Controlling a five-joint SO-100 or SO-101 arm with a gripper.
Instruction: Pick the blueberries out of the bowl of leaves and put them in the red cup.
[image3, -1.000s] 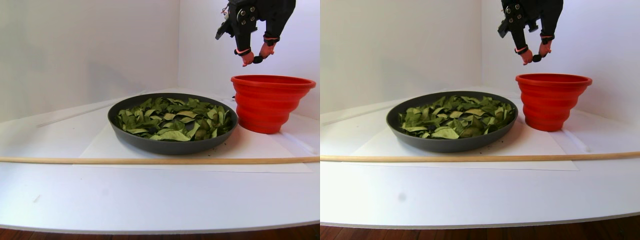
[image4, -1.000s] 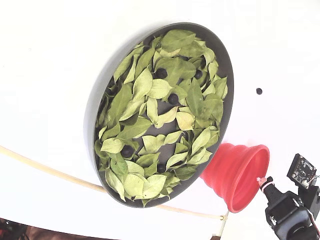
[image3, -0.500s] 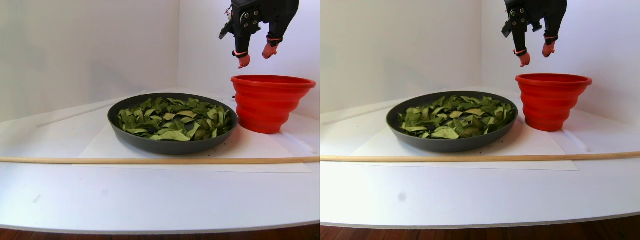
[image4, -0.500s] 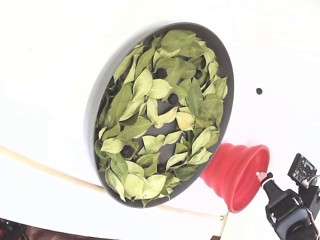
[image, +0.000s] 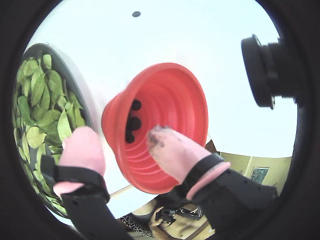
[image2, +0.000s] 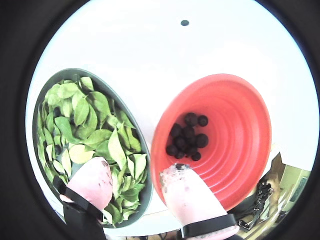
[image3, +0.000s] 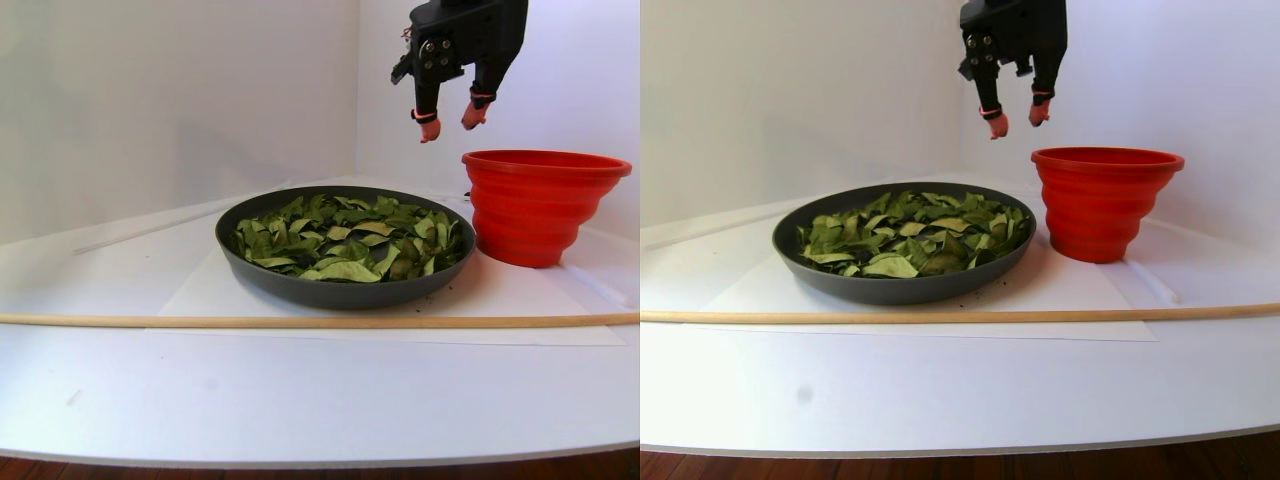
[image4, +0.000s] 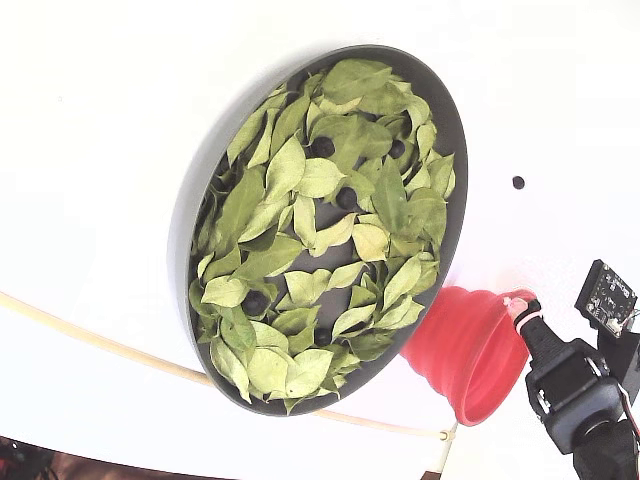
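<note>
While it hangs above the red cup (image2: 235, 140) rim, the tool (image2: 135, 182) gapes wide — empty, touching nothing.

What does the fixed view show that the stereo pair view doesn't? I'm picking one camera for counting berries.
Only the fixed view shows blueberries lying among the leaves, and a black dot on the table. The stereo pair view shows the open, empty gripper raised high, and a wooden stick running the table's full width. Both show the bowl and red cup.
</note>
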